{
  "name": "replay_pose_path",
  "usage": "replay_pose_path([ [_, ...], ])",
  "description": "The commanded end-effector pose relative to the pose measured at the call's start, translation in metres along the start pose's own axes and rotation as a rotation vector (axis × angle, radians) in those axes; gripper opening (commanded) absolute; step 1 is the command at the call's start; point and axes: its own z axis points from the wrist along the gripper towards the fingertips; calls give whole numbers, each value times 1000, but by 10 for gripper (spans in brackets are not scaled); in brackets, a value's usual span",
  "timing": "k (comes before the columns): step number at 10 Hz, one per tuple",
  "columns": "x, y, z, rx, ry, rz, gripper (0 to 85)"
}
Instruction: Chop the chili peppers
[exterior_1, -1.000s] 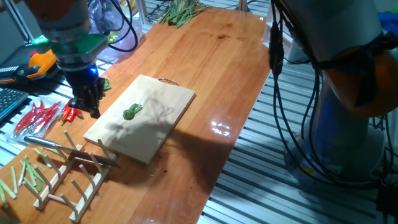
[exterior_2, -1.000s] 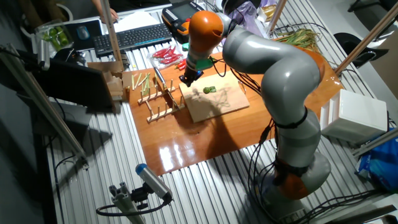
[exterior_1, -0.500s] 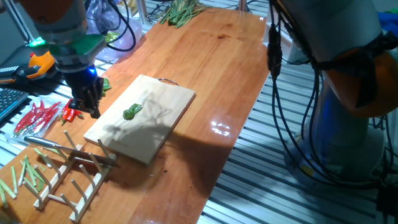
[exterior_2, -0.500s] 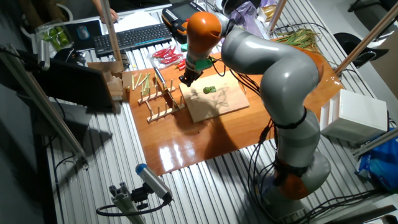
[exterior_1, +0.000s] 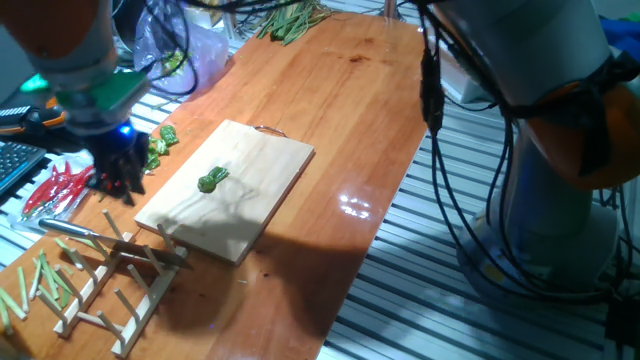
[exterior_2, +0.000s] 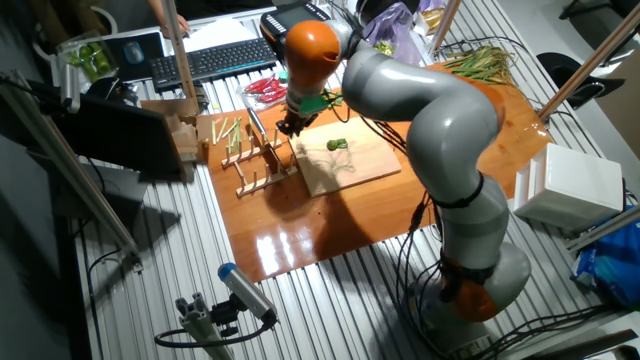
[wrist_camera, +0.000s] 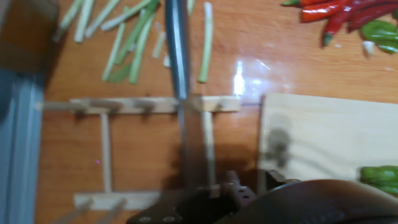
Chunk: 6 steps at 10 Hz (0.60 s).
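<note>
One small wrinkled green chili pepper (exterior_1: 212, 180) lies whole on the wooden cutting board (exterior_1: 255, 160). It also shows as the chili pepper (exterior_2: 337, 144) in the other fixed view and at the right edge of the hand view (wrist_camera: 380, 177). My gripper (exterior_1: 118, 182) hangs off the board's left side, above the table between the red chilies and the rack, and appears as the gripper (exterior_2: 288, 126) from the other side. Its fingers stand a little apart with nothing between them. The hand view looks down on a knife blade (wrist_camera: 180, 68) resting across the rack.
A wooden peg rack (exterior_1: 110, 280) holds the knife (exterior_1: 70, 228) in front of the board. Red chilies (exterior_1: 60, 185) and more green peppers (exterior_1: 160, 140) lie to the left. Pale green stalk strips (wrist_camera: 124, 31) lie beyond the rack. A keyboard (exterior_2: 215, 60) sits behind.
The gripper has moved left, away from the cutting board's corner and toward the red chilies and the rack. The chili pepper and knife have not moved.
</note>
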Motion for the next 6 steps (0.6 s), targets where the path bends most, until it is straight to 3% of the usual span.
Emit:
replay_pose_path([
  [1, -2, 5, 3, 2, -7, 9, 340],
  [3, -4, 19, 5, 10, -14, 45, 340],
  [5, -3, 33, 17, 60, -63, 82, 340],
  [6, -2, 38, 23, 65, -66, 97, 340],
])
